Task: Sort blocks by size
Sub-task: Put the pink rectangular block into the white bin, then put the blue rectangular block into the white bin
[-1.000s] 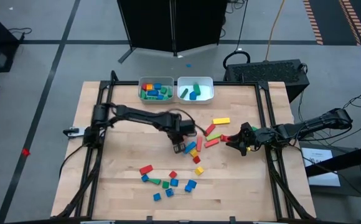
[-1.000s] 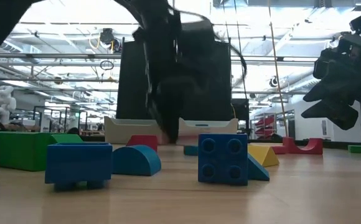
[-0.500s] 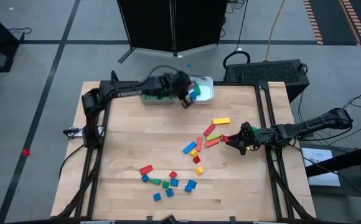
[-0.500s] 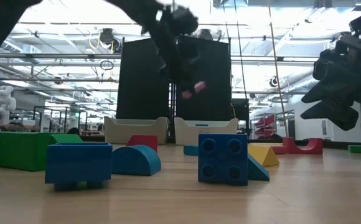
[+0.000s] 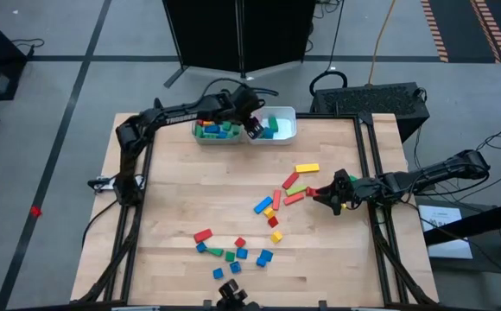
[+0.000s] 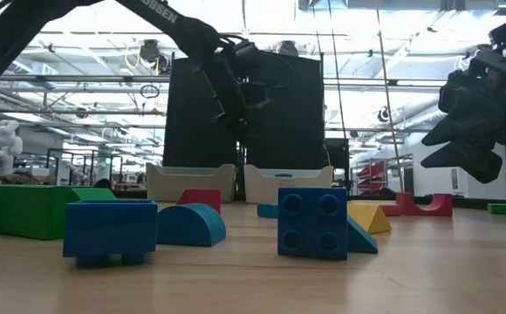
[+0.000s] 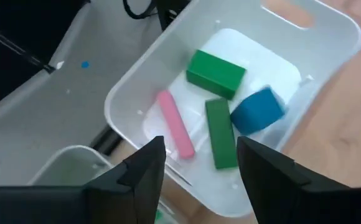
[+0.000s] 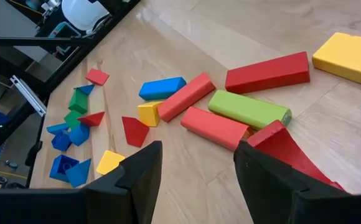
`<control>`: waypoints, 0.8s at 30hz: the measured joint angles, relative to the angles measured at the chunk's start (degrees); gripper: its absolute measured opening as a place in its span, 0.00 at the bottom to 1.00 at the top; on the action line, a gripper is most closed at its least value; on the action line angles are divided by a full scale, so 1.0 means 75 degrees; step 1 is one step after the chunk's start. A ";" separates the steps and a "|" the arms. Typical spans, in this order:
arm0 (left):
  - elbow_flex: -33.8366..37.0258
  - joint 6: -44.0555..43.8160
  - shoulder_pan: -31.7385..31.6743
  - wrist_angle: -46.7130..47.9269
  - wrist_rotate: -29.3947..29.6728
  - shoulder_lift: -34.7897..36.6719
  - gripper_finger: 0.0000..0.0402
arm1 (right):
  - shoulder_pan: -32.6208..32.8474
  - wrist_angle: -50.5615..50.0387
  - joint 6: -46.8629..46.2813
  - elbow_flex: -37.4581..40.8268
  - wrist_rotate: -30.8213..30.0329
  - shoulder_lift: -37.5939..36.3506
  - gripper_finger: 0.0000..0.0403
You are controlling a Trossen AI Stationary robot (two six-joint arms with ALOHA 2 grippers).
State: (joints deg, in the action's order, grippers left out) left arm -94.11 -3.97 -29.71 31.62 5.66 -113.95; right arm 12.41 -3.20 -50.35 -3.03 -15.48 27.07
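Observation:
My left gripper [image 5: 253,130] is open and empty above the right-hand pale bin [image 5: 292,121] at the table's far edge. In the left wrist view [image 7: 200,149] that bin [image 7: 330,37] holds a pink bar [image 7: 175,124], a green bar [image 7: 219,134], a green block [image 7: 215,73] and a blue block [image 7: 258,111]. The left-hand bin [image 5: 195,121] holds several small blocks. Loose blocks lie mid-table [image 5: 276,200] and nearer the front [image 5: 233,250]. My right gripper [image 5: 326,193] is open and empty at the right, low over the table, beside a red arch block [image 8: 286,149].
Ahead of my right gripper lie red bars [image 8: 267,71], a green bar [image 8: 249,109], a yellow bar [image 8: 348,59] and small blue, red and yellow pieces [image 8: 124,130]. Bare wood lies on the table's left half [image 5: 173,199]. Dark frame rails [image 5: 138,173] run along both sides.
My left gripper has gone up from the mid-table blocks and toward the far edge, carrying a pink bar, to a spot above the right-hand bin. It has let go: the pink bar now lies in that bin.

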 joint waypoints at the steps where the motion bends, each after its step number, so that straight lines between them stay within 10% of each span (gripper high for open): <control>1: 0.0000 -0.0034 0.0048 0.0003 -0.0090 0.0000 0.50 | 0.0001 0.0000 0.0000 0.0000 -0.0001 0.0000 0.48; 8: -0.0016 -0.0786 0.1039 0.1501 -0.2003 0.0335 0.51 | 0.0002 0.0000 -0.0062 0.0000 0.0002 0.0000 0.48; 24: 0.1073 -0.2856 0.3911 0.0293 -0.0757 0.0025 0.51 | 0.0002 0.0020 -0.0064 0.0000 -0.0152 0.0003 0.48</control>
State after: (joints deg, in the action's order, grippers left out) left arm -86.06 -25.39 -0.38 33.82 -0.01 -113.76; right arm 12.43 -3.05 -50.83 -3.03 -16.62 27.09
